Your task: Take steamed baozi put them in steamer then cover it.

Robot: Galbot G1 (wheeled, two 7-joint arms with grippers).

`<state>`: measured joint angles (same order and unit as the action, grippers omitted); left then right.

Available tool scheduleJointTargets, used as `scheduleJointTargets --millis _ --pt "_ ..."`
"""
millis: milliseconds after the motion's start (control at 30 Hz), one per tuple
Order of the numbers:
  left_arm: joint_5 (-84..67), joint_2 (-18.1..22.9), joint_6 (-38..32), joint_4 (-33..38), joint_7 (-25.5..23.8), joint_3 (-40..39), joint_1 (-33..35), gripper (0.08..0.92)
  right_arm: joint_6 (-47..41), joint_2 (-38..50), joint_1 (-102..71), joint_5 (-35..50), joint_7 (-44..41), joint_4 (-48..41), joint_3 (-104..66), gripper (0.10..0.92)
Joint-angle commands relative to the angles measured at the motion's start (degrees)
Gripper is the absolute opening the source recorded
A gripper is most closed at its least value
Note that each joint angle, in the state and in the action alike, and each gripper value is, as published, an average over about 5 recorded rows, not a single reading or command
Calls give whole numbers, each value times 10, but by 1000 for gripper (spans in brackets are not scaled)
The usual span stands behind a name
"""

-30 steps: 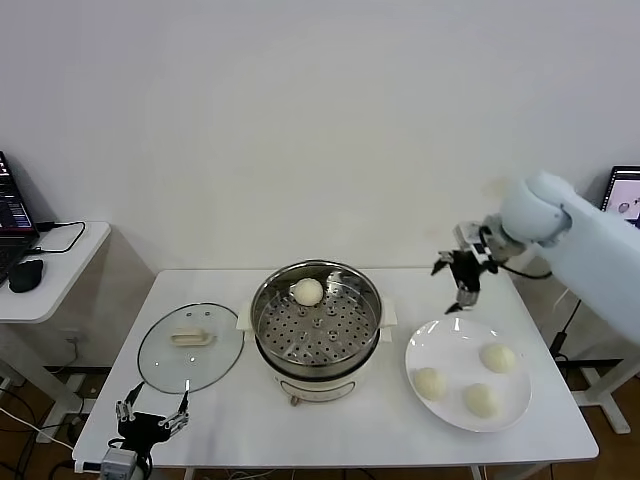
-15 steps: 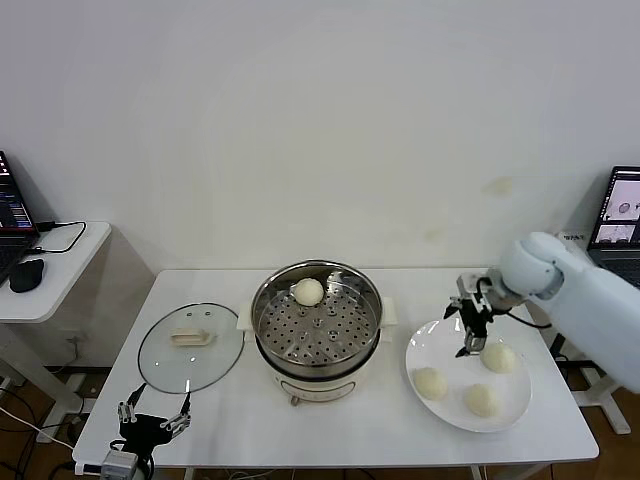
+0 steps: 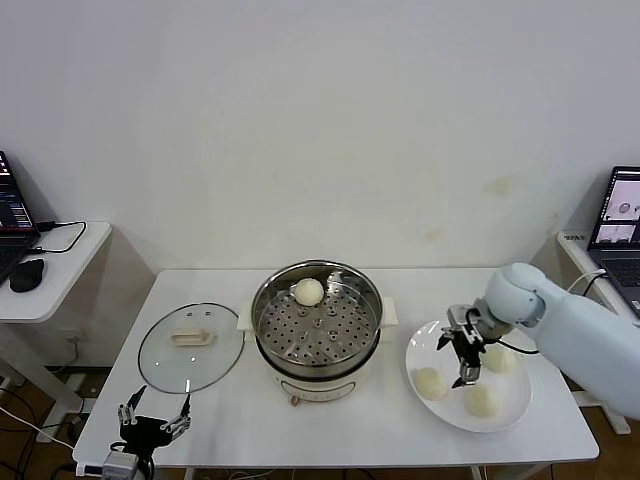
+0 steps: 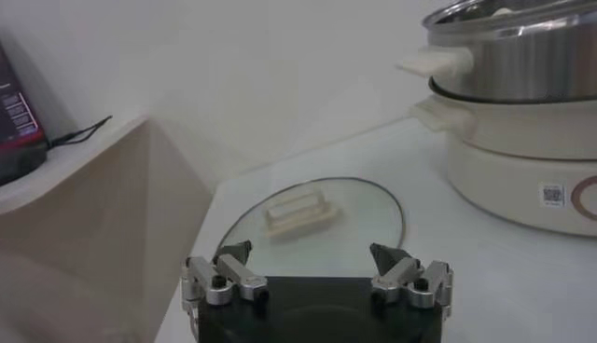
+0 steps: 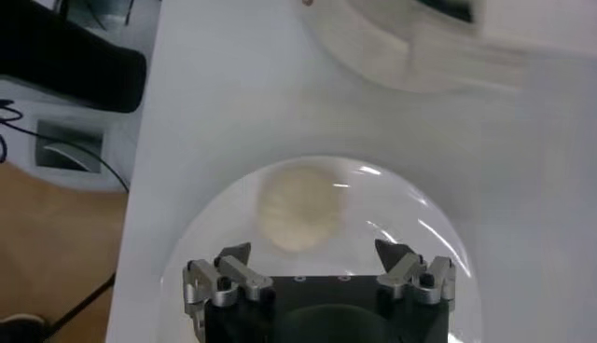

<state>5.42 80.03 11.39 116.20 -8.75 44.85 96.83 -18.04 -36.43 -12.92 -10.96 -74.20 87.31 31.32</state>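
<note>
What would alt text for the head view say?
The right end effector, open, hangs over a white plate with three baozi, beside a steamer holding one bun; the glass cover lies left.

The left gripper (image 4: 317,272) is seen close to the camera, its two fingertips (image 4: 231,252) spread wide apart with nothing between them. Just beyond it, the cover (image 4: 312,224) lies flat on the white table (image 4: 522,280) — clear glass, with its cream-white handle (image 4: 300,210) facing up in the middle. Farther along the table the steamer (image 4: 518,112) stands upright, its shiny steel wall set on a cream-white base (image 4: 522,177); a cream-white side handle (image 4: 431,63) projects toward the cover. The cover and the steamer are apart, not touching. A lower side table (image 4: 84,168) is visible beyond the table's edge, with a dark cable (image 4: 79,132) resting on it — a plain pale wall (image 4: 242,65) is behind.
</note>
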Motion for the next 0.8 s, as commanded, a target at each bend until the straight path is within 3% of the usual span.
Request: scheduleJointTargets --millis 33,800 --pt "0 0 0 0 0 0 1 823 7 -7 -14 -9 7 -3 0 823" --pt "3 3 0 -10 2 -2 -2 823 7 -49 -35 -35 30 -45 -1 823"
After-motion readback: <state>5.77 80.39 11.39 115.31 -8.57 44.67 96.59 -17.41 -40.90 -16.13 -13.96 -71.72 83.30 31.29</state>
